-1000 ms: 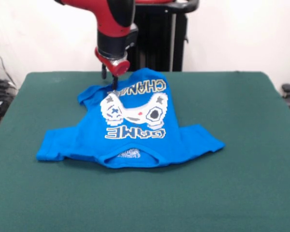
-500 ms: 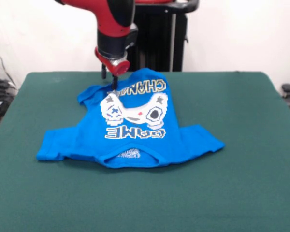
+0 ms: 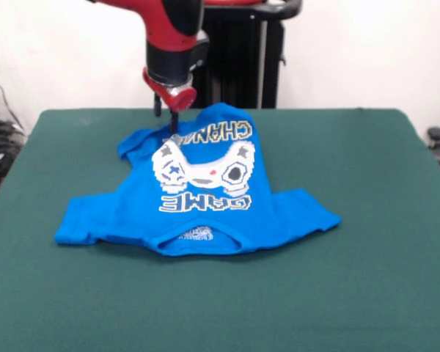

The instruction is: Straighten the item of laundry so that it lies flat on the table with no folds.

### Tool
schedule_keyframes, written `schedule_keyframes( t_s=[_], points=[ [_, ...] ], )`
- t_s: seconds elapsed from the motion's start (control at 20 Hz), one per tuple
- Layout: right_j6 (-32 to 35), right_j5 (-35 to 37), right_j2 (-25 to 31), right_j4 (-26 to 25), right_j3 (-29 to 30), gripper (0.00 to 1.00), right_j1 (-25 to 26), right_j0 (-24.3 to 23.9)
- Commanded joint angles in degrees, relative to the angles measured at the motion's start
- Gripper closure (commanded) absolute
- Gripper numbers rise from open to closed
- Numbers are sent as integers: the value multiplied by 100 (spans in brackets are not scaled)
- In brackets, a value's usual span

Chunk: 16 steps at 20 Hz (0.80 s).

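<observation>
The item of laundry (image 3: 205,191), a bright blue T-shirt, lies print-up on the dark green table (image 3: 367,183), collar toward the near edge and sleeves spread to both sides. Its far hem is rumpled, with a fold at the far left corner (image 3: 136,143). My gripper (image 3: 166,121) hangs just over that far left part of the hem. Its two dark fingers (image 3: 174,125) stand apart, open, with the lower tip right at the cloth's edge and nothing visibly held between them.
The robot's black pedestal (image 3: 238,66) stands behind the table's far edge. Green cloth shows on all sides of the shirt, widest on the right and toward the near edge.
The gripper has risen a little above the shirt's far hem. The shirt itself has not shifted.
</observation>
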Motion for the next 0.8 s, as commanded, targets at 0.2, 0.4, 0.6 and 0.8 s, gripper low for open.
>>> schedule_keyframes(
  t_s=[0.2, 0.4, 0.6, 0.8],
  points=[
    [-379, 1160, 834, 43, 267, 0, -902, 39],
    [-367, 1220, 907, 16, 282, 0, -1083, 18],
    [-301, 995, 1034, 14, 309, 0, -1121, -70],
    [-147, 518, 1126, -31, 209, 0, -958, -123]
  ],
)
